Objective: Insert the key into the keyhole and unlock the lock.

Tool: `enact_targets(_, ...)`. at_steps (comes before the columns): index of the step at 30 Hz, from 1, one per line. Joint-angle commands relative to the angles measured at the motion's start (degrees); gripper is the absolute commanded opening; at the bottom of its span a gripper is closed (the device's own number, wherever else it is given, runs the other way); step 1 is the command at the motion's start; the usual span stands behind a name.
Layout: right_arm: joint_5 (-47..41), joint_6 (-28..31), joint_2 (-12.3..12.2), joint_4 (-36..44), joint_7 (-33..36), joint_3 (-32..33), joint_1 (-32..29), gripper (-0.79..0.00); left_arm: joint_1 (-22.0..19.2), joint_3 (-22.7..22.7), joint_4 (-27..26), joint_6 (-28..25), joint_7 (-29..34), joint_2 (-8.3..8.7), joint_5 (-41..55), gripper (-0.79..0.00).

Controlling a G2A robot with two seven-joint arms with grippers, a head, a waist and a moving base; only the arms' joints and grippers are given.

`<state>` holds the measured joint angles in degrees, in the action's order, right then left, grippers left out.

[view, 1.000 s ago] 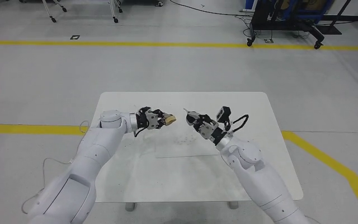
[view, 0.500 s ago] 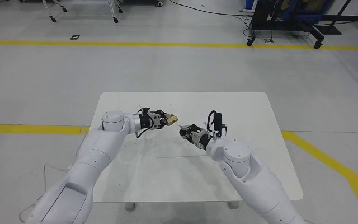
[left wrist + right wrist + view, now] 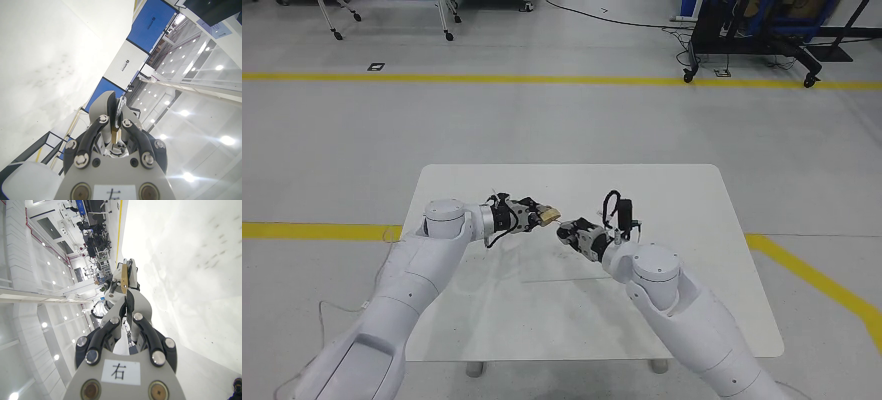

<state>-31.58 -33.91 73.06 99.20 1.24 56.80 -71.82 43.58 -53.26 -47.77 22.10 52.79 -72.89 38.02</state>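
The brass lock (image 3: 123, 277) hangs in the air above the middle of the white table (image 3: 542, 320). It is pinched between the clenched fingers of the left gripper (image 3: 118, 102), with its brass body out past the fingertips. Just beside the lock's bottom end sits the right gripper (image 3: 127, 295), its fingers pressed together on the key (image 3: 125, 293), which is all but hidden between the pads. Whether its tip is in the keyhole cannot be told

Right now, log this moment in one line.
left gripper: shut on lock; right gripper: shut on key; key: at lock; insertion: unclear
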Motion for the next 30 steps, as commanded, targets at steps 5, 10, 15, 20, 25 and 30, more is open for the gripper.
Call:
enact_targets(5,-0.5,0.3,0.5,-0.9,-0.6,-0.3,0.8,-0.785,0.4,-0.3,-0.7,0.5,0.0,0.12,-0.5,-0.785)
enact_targets(10,-0.2,0.0,0.7,-1.0,-1.0,-0.2,0.9,-0.785,0.6,-0.5,-1.1,0.8,-0.3,0.09,-0.7,-0.785)
enact_targets(15,1.1,-0.1,1.1,-0.5,-4.5,-0.5,0.6,-0.785,0.7,-0.6,-1.4,0.8,-0.6,0.08,-1.0,-0.785)
enact_targets(20,2.6,-0.3,1.8,-0.8,-9.6,-1.4,0.8,-0.785,1.0,-0.6,-2.1,0.7,-1.9,0.03,-1.8,-0.785)
enact_targets(25,3.0,-0.9,2.4,-1.1,-11.0,-2.4,1.2,-0.785,1.3,-0.7,-2.8,0.7,-3.1,0.03,-2.6,-0.785)
enact_targets(30,3.2,-1.2,2.9,-1.4,-11.9,-3.0,1.3,-0.785,1.7,-0.8,-3.5,0.8,-3.9,0.06,-3.2,-0.785)
